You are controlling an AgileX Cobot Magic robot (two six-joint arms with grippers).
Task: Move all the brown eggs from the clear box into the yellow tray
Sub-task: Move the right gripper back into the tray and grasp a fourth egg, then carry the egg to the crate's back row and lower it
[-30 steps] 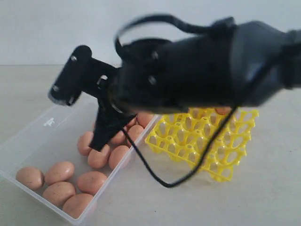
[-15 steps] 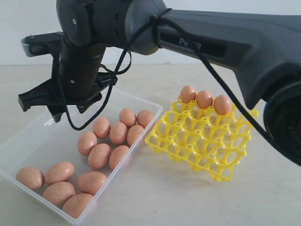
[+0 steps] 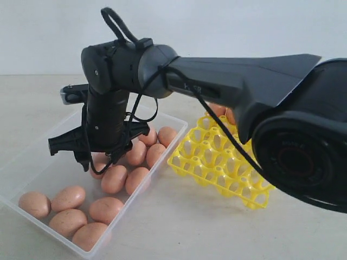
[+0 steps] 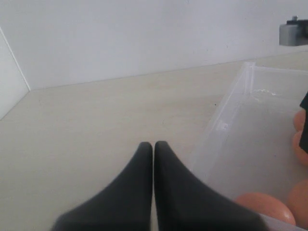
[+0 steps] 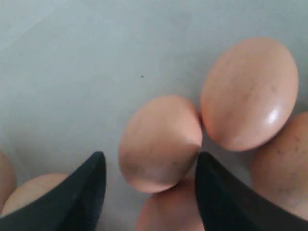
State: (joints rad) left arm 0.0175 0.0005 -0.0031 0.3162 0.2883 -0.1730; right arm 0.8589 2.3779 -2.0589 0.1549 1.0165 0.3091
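Note:
Several brown eggs (image 3: 114, 179) lie in the clear box (image 3: 51, 162), in a cluster and a front group. My right gripper (image 3: 101, 161) has reached across and hangs low over the cluster. It is open, with one egg (image 5: 159, 142) between its fingers (image 5: 219, 192), and I cannot tell if they touch it. The yellow tray (image 3: 227, 162) stands to the right of the box; the arm hides most of its back row, where part of an egg (image 3: 217, 110) shows. My left gripper (image 4: 153, 146) is shut and empty, just outside the box wall (image 4: 226, 110).
The right arm's thick dark body (image 3: 293, 141) fills the right of the exterior view and covers part of the tray. A black cable (image 3: 217, 130) hangs from it across the tray. A pale wall stands behind the table.
The right arm has swung over the box and come down onto the egg cluster. Its jaws have opened. The left gripper has stayed shut and still.

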